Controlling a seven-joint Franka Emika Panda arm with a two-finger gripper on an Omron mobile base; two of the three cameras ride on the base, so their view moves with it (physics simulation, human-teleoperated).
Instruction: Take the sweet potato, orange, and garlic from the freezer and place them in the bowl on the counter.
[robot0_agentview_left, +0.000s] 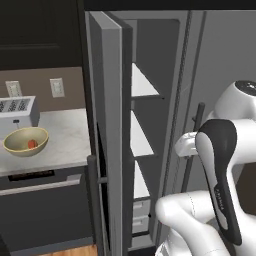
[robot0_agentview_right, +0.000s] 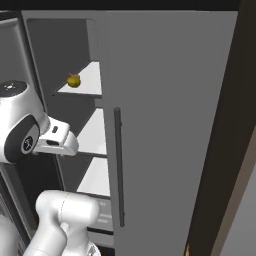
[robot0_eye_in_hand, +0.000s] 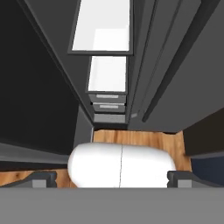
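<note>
A line of small pale lettering is seen running along the dark forearm cover of the arm (robot0_agentview_left: 223, 192) in the left base view, but it cannot be read (too small and blurred). No other text, label, brand, number or sign can be made out.

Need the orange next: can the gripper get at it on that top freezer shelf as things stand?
Probably yes. The freezer door stands open, the orange sits alone near the shelf's front edge, and the gripper is open, though pointed down at the floor.
</note>
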